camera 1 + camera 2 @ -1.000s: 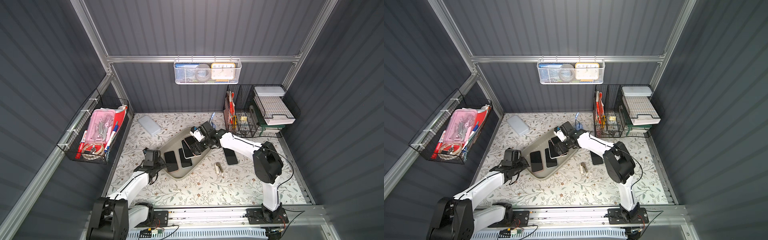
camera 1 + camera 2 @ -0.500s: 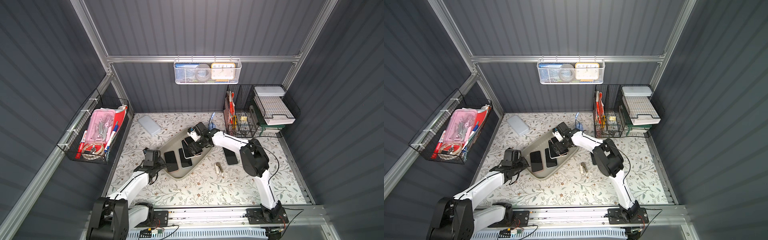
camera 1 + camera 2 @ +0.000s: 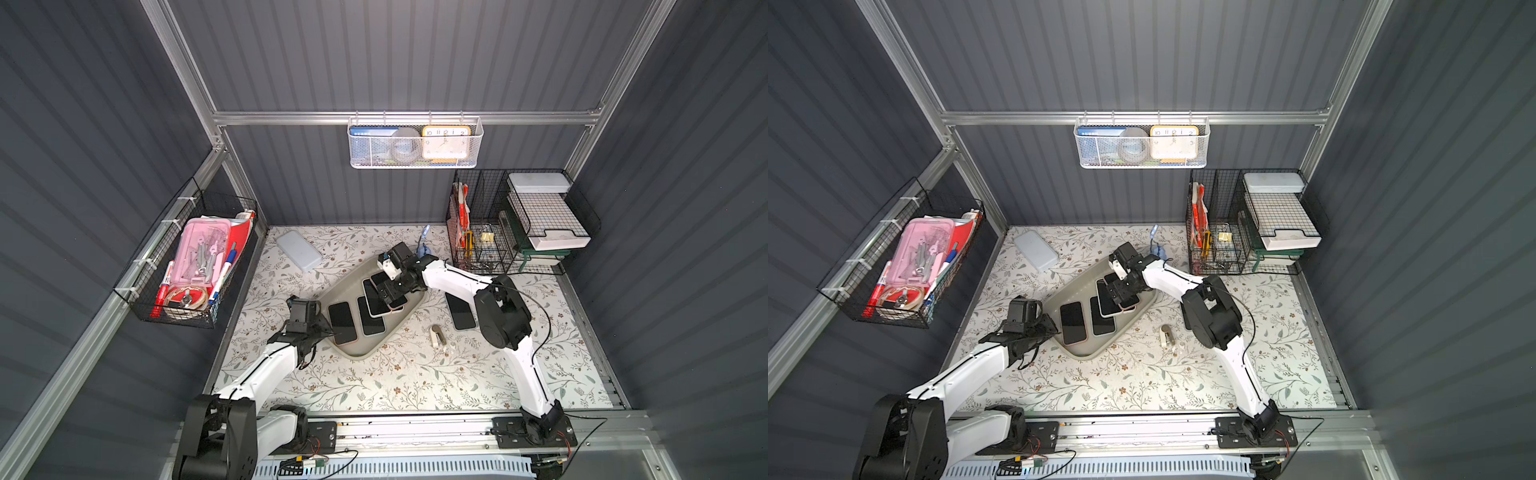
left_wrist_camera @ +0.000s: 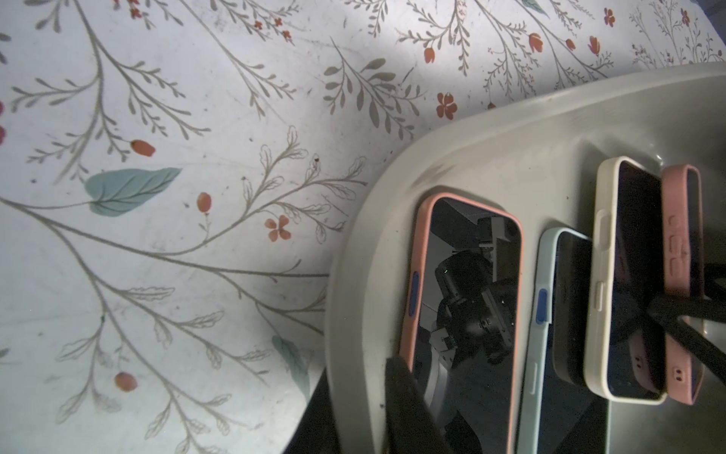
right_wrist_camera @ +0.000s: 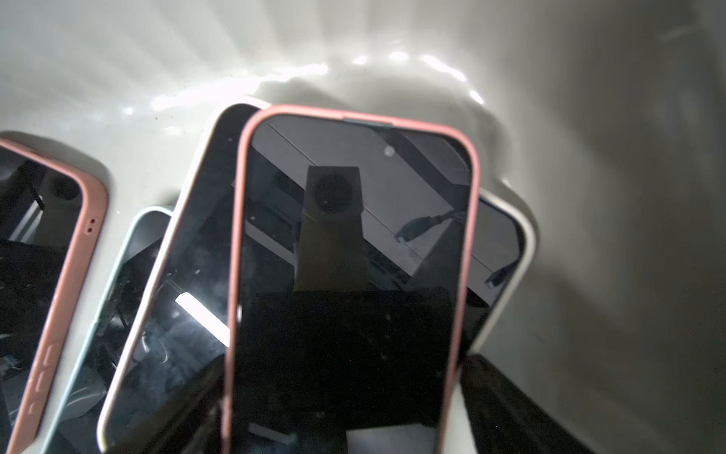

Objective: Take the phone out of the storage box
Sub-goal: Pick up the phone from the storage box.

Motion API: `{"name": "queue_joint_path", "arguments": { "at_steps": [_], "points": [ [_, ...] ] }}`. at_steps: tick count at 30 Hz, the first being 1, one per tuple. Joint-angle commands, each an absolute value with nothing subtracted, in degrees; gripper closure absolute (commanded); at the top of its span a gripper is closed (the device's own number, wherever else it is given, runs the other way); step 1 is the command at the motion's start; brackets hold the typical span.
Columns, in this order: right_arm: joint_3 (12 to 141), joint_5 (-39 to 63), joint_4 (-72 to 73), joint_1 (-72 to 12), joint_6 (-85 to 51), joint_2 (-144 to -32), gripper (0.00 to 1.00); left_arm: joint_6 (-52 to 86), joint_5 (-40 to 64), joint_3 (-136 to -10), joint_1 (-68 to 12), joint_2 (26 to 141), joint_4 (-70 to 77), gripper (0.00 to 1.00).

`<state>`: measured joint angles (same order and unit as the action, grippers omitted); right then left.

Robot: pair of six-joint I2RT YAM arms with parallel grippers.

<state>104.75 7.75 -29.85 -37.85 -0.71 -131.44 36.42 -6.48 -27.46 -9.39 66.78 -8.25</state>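
Observation:
The grey-beige storage box lies slantwise on the floral table and holds several dark-screened phones. My left gripper is shut on its near-left rim, one finger inside the wall. A pink-cased phone lies just inside. My right gripper is down in the far end, open and astride the top pink-cased phone of a stack. Its fingers flank the phone's long edges, with a thin gap showing on one side. A cream-cased phone lies underneath.
A black phone and a small stapler lie on the table right of the box. A pale-blue case sits at the back left. Black wire racks stand at the back right, and a wire basket hangs on the left wall.
My right gripper has come down and forward over the stacked phones, its elbow swinging closer in, and its jaws have narrowed slightly. The left arm and the box have not moved.

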Motion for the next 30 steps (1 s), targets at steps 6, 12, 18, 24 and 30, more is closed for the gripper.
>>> {"name": "queue_joint_path", "arguments": {
  "at_steps": [6, 12, 18, 24, 30],
  "points": [
    [105.1, 12.5, -31.3, -37.3, -0.8, -133.0, 0.24, 33.1, -2.3, -27.1, -10.3, 67.1, -8.1, 0.78],
    [105.2, 12.7, -31.1, -37.3, -0.7, -129.7, 0.37, 33.3, -2.5, -27.1, -10.3, 67.0, -8.2, 0.78],
    [100.2, 10.3, -28.1, -37.8, -1.7, -120.1, 0.38, 33.3, -2.6, -26.9, -10.3, 66.7, -8.3, 0.78],
    [89.5, 4.1, -26.4, -37.6, -4.8, -107.4, 0.38, 33.3, -2.5, -26.9, -10.3, 66.8, -8.1, 0.78],
    [77.9, -4.5, -32.3, -35.3, -8.4, -96.4, 0.37, 33.1, -2.3, -26.7, -10.3, 66.2, -8.0, 0.78]
  ]
}}
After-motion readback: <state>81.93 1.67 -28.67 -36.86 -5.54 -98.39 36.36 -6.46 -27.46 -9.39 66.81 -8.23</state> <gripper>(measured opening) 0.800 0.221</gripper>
